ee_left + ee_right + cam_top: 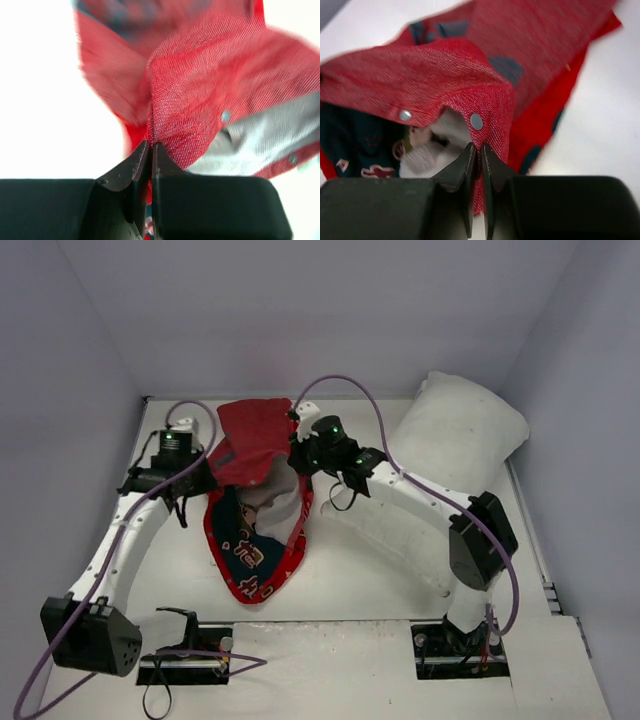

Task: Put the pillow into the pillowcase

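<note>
Left gripper (150,145) clamps tight on one edge of the pillowcase (255,435), right gripper (479,146) clamps the opposite edge, pillow (460,435) lies apart, far right.

I'm over a white table (350,590), a pale back wall (320,310) rising along its far edge, a left wall (50,440) and right wall (600,390) closing both side edges, light soft and even.

pillowcase (255,440): red weave, dark blue and teal printed patches, pale grey-white inside
snap studs (476,121): silver
pillow (460,435): plain white
cables (340,377): purple
left gripper (150,145), right gripper (476,147): black
table (350,590): white
</note>
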